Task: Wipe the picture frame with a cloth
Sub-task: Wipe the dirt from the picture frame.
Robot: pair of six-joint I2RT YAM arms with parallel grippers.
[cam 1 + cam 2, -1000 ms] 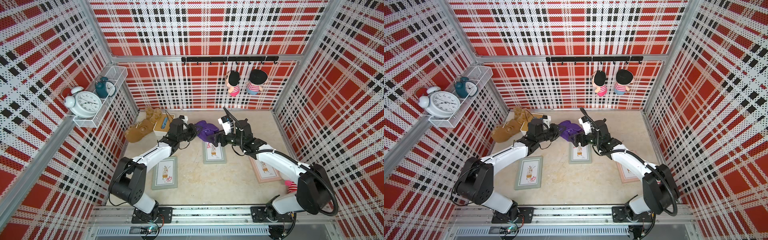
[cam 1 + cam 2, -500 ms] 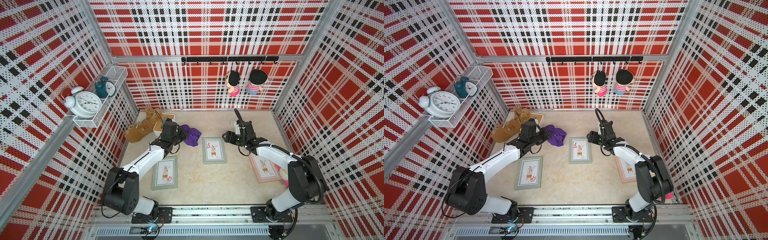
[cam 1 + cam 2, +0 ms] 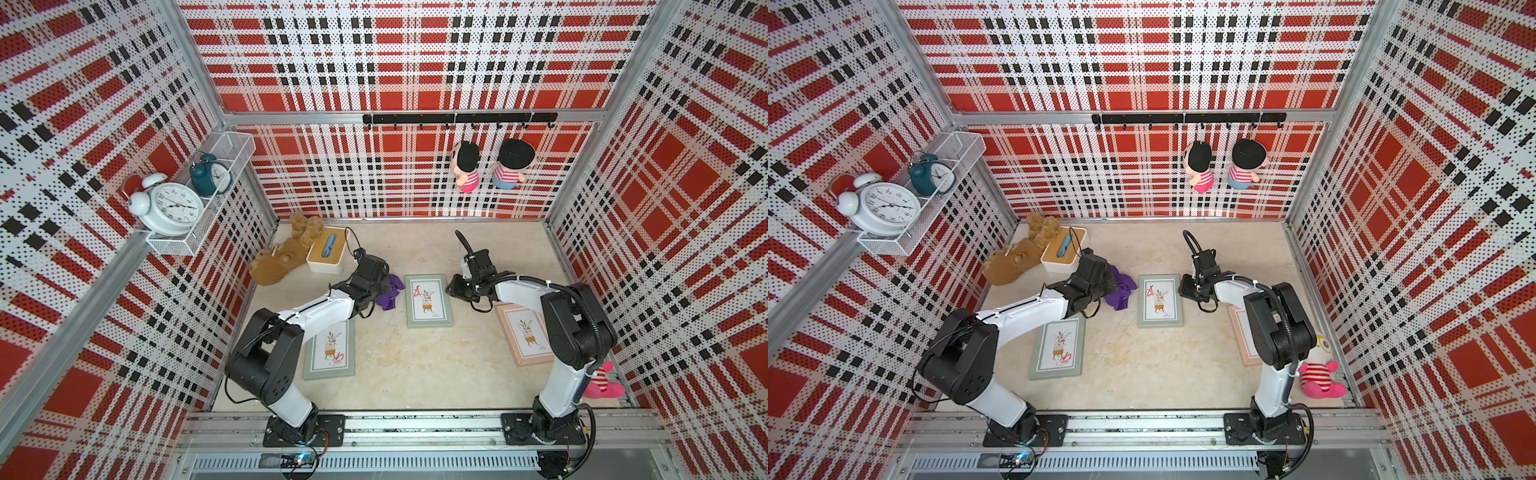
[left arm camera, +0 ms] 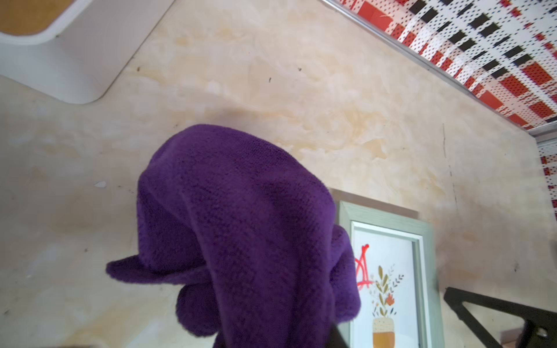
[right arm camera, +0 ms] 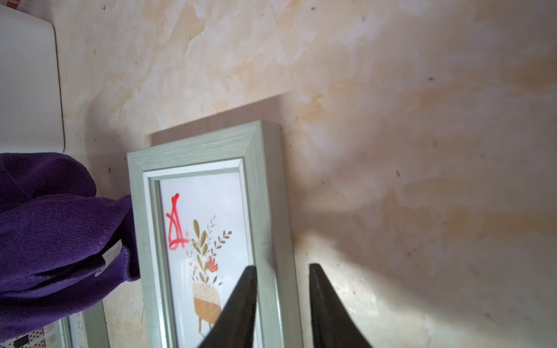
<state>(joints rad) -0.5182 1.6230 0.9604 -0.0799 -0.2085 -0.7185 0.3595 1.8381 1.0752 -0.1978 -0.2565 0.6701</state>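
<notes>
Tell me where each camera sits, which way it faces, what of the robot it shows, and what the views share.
Both top views: high over the front rail, looking down on the table; left arm and right arm show whole.
Left wrist: on the left arm, facing down; the purple cloth held by the left end effector hides it here.
Right wrist: on the right arm, facing down; right end effector straddles the middle green frame's edge.
Shared: all views show the cloth and that frame.

Open floor [image 3: 415, 374] in front, picture frame [image 3: 429, 300] mid-floor, white box [image 3: 328, 266], plush [image 3: 282, 266] at back
</notes>
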